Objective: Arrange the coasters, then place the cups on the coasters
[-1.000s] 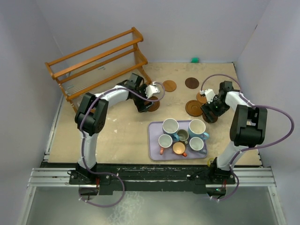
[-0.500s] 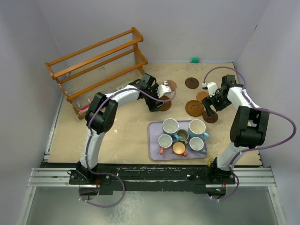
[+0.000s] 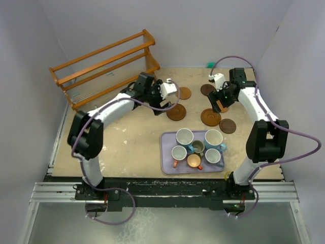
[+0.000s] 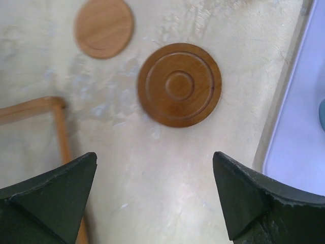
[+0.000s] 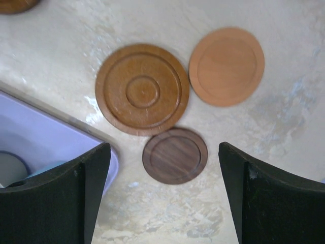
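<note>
Six coasters (image 3: 209,117), flat round wooden discs, lie on the tabletop (image 3: 127,147) behind the tray (image 3: 166,152).

Left pair, apart from each other:
- light orange coaster (image 3: 184,93), plain face
- mid-brown ringed coaster (image 3: 176,112), concentric grooves, nearer the tray

Right group:
- dark brown coaster (image 3: 207,90) sits furthest back.
- Clustered nearer the tray are a second ringed coaster (image 5: 142,89), a pale orange coaster (image 5: 226,66) with a shallow rim, and a small dark grained coaster (image 5: 175,155).
- The second ringed coaster touches, or all but touches, the other two in the cluster.
- None are stacked.

Six cups (image 3: 184,137) are packed upright in the lavender tray, off the coasters. Three are white-and-blue, one is small and white with an orange handle, one is orange, and a grey-olive one stands in the middle.

Left tool (image 4: 155,168): jaws spread wide with nothing between them. It is above bare tabletop just short of the mid-brown ringed coaster, with a leg of the wooden rack (image 3: 101,66) to one side.

Right tool (image 5: 163,152): jaws also spread wide and empty. It is over the right cluster, and in its wrist view the small dark grained coaster sits between the fingers.

The tabletop is beige and scuffed with pale smears. The wooden rack stands at the back left. Pale grey walls close three sides, and a small green object (image 3: 210,64) sits at the back wall. A metal rail (image 3: 51,193) along the near edge carries the arm bases.
</note>
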### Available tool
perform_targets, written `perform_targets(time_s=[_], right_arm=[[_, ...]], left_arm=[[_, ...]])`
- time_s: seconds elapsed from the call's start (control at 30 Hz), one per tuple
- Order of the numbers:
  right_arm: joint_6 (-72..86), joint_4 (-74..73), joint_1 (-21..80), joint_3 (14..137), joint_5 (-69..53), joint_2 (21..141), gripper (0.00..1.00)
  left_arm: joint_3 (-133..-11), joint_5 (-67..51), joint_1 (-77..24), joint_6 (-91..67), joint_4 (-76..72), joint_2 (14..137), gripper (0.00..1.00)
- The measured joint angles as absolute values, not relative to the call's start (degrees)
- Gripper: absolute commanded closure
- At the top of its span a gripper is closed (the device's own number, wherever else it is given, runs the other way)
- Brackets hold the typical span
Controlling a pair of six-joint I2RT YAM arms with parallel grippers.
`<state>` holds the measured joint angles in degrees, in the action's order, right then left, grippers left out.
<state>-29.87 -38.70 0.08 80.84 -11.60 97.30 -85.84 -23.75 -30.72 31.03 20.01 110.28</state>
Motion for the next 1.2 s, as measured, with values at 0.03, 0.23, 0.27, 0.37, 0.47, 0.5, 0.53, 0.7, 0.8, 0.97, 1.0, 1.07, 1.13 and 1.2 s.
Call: perform_targets(time_s=[0.03,0.23,0.27,0.37,0.47,0.5,0.53,0.7,0.8,0.97,1.0,1.07,1.13,1.2], right_arm=[[-29.5,-38.7,0.8,81.6,-11.6,97.9,0.11],[-25.9,-38.2,6.5,88.0,-11.3,103.0,0.11],[-25.1,-37.9,7.6,88.9,-11.2,103.9,0.11],[-22.5,-36.8,10.1,91.3,-11.1,106.4,0.11],[-19.7,-36.1,12.1,94.1,-11.0,108.9,0.11],[-18.9,-35.7,12.5,95.0,-11.0,109.6,0.11],[-17.8,-35.4,13.0,96.1,-10.9,110.6,0.11],[-12.1,-33.2,14.7,101.9,-10.1,115.5,0.11],[-9.3,-32.2,15.0,105.8,-9.6,119.1,0.11],[-6.4,-32.0,15.9,110.7,-7.7,124.5,0.10],[-6.3,-31.9,16.2,110.9,-6.8,125.1,0.10],[-6.6,-31.8,17.2,111.0,-4.5,126.0,0.10],[-7.3,-31.8,18.8,111.0,-2.5,126.3,0.10],[-8.4,-31.7,20.8,110.5,-0.7,126.4,0.10]], left_arm=[[-84.6,-23.6,-30.3,31.1,19.2,108.1,0.07],[-74.0,-20.9,-26.6,31.1,16.3,94.3,0.06],[-72.6,-20.3,-26.1,31.1,16.3,92.8,0.06],[-67.9,-17.6,-24.6,31.0,16.5,87.4,0.05],[-64.4,-14.7,-23.5,30.9,16.9,82.5,0.05],[-63.6,-13.8,-23.2,30.9,17.1,81.1,0.05],[-62.7,-12.8,-22.9,30.8,17.3,79.6,0.05],[-59.1,-8.6,-21.2,30.5,17.8,74.0,0.05],[-57.6,-7.2,-20.3,30.3,18.4,72.6,0.05],[-55.8,-6.1,-19.9,30.0,19.0,71.7,0.05],[-55.6,-6.0,-19.9,30.0,19.0,71.7,0.05],[-55.4,-5.9,-19.9,30.0,19.0,71.6,0.05],[-55.4,-5.9,-19.9,30.0,19.0,71.6,0.05],[-55.3,-5.9,-19.9,30.0,19.0,71.5,0.05]])
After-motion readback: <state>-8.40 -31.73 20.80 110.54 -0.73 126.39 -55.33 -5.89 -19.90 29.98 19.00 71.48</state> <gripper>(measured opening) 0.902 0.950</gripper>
